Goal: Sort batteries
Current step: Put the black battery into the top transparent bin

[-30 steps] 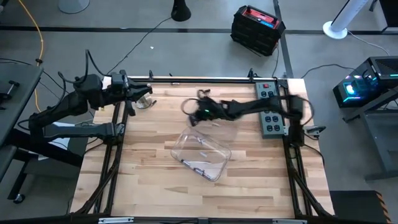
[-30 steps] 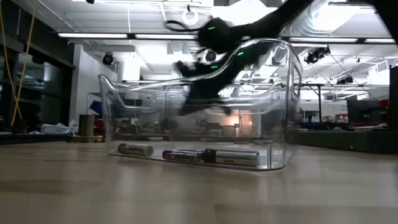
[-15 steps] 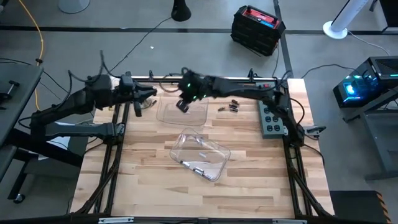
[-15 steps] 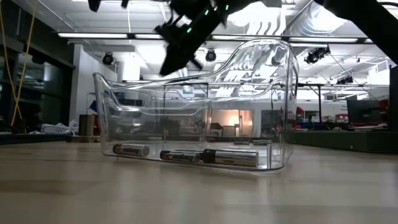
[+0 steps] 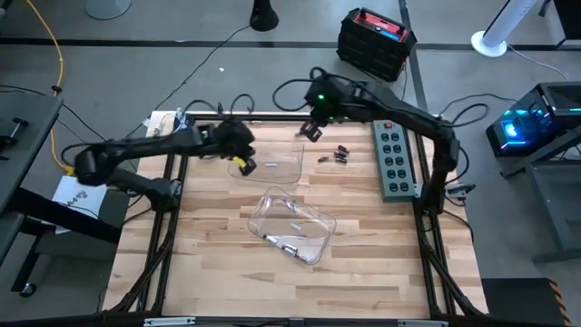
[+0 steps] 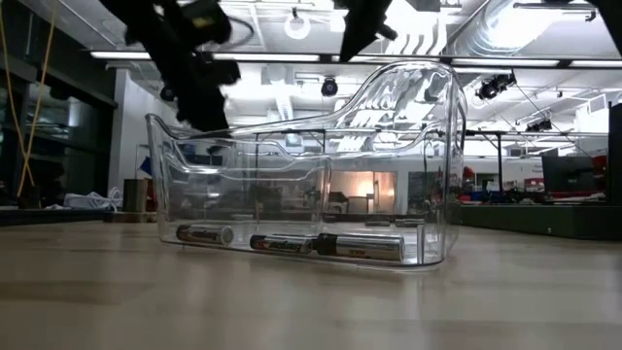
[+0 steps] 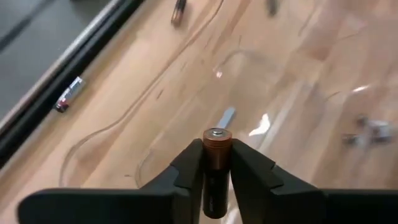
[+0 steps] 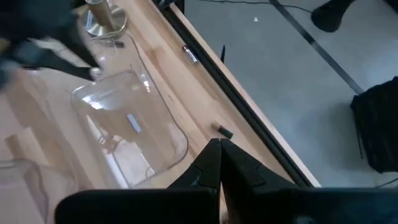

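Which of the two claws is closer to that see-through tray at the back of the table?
Left. The left gripper hangs over the back tray holding a battery; the right gripper is beyond its far corner.

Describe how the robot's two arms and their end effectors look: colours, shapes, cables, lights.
Both arms are dark, slim and jointed, with loose black cables looping off them. The left end effector has two black, wedge-shaped fingers. The right end effector has the same black tapered fingers. The right arm shows a small green light near its wrist.
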